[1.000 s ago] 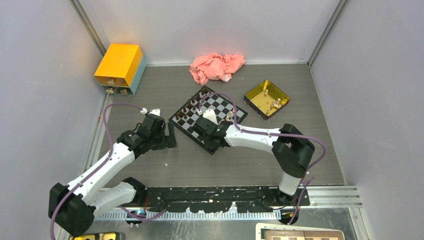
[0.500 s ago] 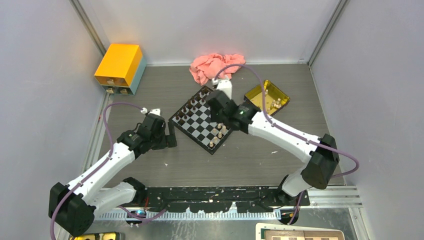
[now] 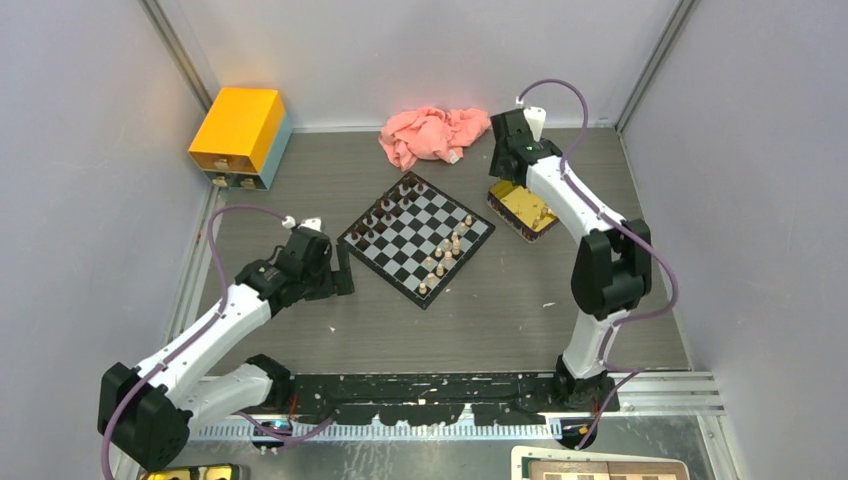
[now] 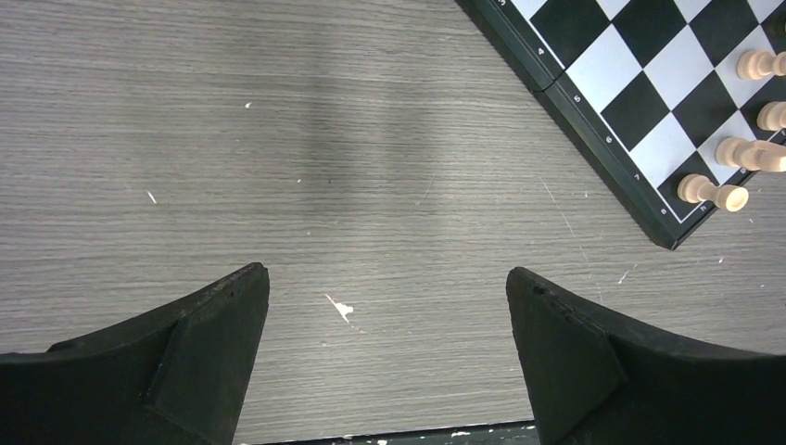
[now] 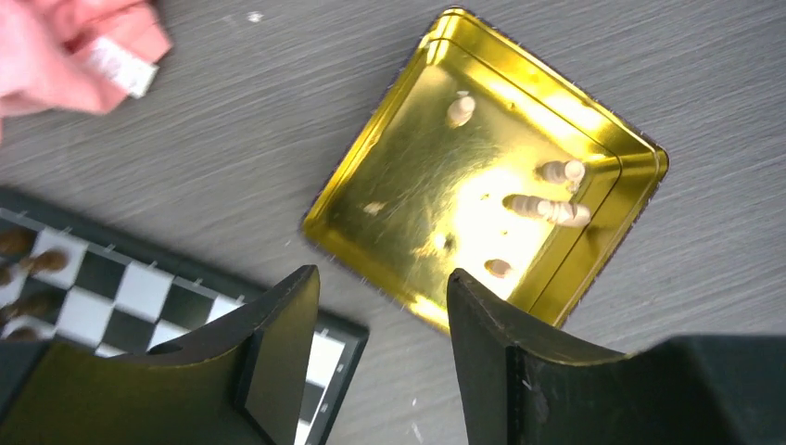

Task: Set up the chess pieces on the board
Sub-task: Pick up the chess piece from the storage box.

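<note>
Left tool [image 4: 386, 272]: wide open, empty | right tool [image 5: 382, 276]: open, empty, above gold tray [image 5: 417, 158] | pink cloth [image 3: 432, 133] near board [image 3: 420, 225].

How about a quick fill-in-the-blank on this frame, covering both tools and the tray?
The right tool hangs ___ above the gold tray.
The pieces lying in that tray are all ___ in colour.
The left tool, jaws wide over bare table, holds ___.
Missing words: open; pale; nothing.
</note>
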You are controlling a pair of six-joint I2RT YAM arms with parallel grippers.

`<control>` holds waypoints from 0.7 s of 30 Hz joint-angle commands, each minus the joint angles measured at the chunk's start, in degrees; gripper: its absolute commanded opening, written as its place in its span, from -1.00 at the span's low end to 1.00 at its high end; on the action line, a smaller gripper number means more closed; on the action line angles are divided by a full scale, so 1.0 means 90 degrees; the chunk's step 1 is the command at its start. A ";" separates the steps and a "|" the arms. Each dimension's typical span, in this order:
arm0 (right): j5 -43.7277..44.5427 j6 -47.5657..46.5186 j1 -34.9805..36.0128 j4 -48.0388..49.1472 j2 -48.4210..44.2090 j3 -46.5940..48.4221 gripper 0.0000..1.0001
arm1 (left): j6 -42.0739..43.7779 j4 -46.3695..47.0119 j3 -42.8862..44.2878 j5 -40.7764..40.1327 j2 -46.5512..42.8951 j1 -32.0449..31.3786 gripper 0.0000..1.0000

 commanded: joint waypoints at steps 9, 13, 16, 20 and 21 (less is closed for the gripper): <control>-0.0925 -0.0049 -0.1372 0.0627 0.1492 0.0997 0.18 | -0.0218 0.0328 0.0147 -0.0348 0.0262 -0.0022 0.99; -0.1092 -0.0022 -0.1556 0.0641 0.1893 0.1337 0.17 | -0.0243 0.0379 0.0227 -0.0425 0.0511 -0.0024 0.99; -0.1194 0.0004 -0.1676 0.0651 0.2134 0.1514 0.17 | -0.0284 0.0452 0.0267 -0.0443 0.0653 -0.0021 0.99; -0.1361 0.0058 -0.1766 0.0661 0.2412 0.1720 0.16 | -0.0287 0.0506 0.0357 -0.0492 0.0846 -0.0024 0.99; -0.1384 0.0073 -0.1781 0.0669 0.2479 0.1765 0.16 | -0.0286 0.0517 0.0383 -0.0500 0.0903 -0.0024 0.99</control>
